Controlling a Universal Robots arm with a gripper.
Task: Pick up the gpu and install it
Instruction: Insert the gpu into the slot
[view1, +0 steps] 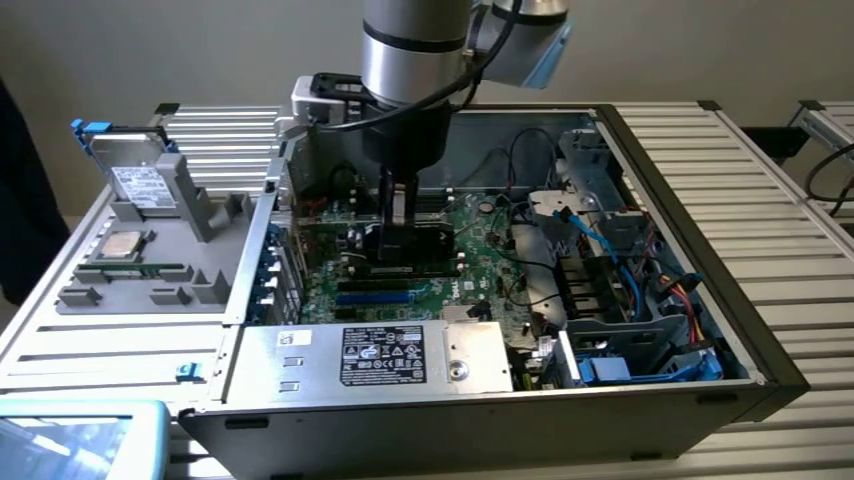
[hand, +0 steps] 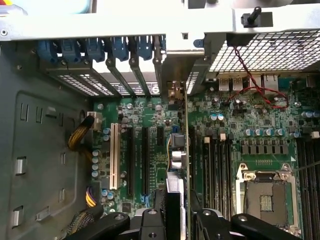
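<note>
Inside the open computer box (view1: 747, 370) on the counter (view1: 787, 170), the robot arm (view1: 414, 60) reaches straight down. Its hand (view1: 396, 222) is pinching the gpu (view1: 400, 250), with one finger on each flat side.

In the wrist view, the hand (hand: 179, 222) holds the gpu (hand: 173, 200) standing up on its thin edge, so it looks like a skinny line. The gpu is over the big green board (hand: 235, 125), between the long black slots (hand: 129, 160) and the square silver socket (hand: 265, 195). I cannot tell if its bottom edge is touching a slot.

A row of blue clips (hand: 95, 50) sits along the left wall of the box. A silver box with a label (view1: 387, 355) fills the near corner.

Beside the computer, on the exterior view's left, a gray tray (view1: 147, 290) holds a silver drive with a white label (view1: 138, 183).
</note>
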